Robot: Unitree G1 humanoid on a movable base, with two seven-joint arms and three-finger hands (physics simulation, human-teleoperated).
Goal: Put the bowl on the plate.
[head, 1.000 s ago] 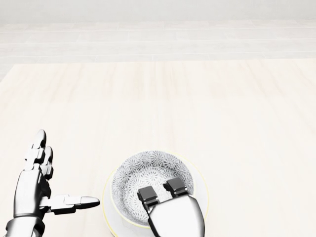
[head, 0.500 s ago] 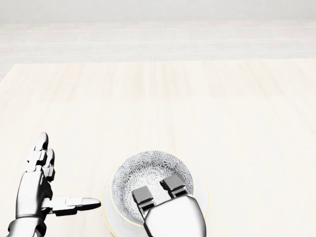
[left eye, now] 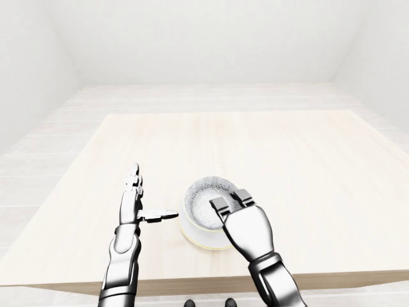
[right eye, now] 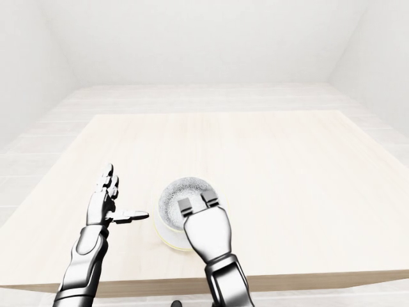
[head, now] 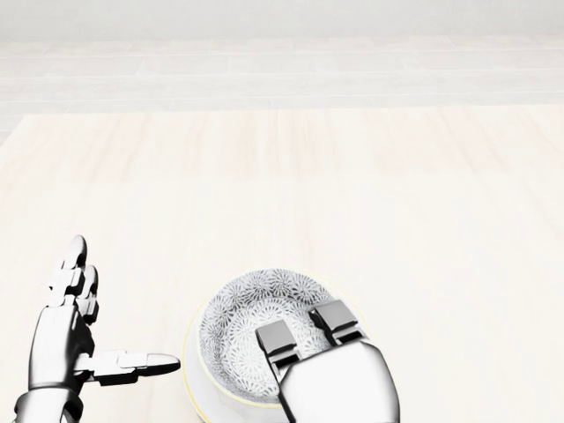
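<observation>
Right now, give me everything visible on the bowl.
The bowl is round and white outside, with a fine grey floral pattern lining its inside. It looks ceramic, sits upright and appears empty. It rests on a white plate with a thin yellowish rim, near the bottom edge of the light wooden table. The right hand covers its lower right part, two fingers reaching over the rim into the inside. The left hand stands open to its left, not touching it.
</observation>
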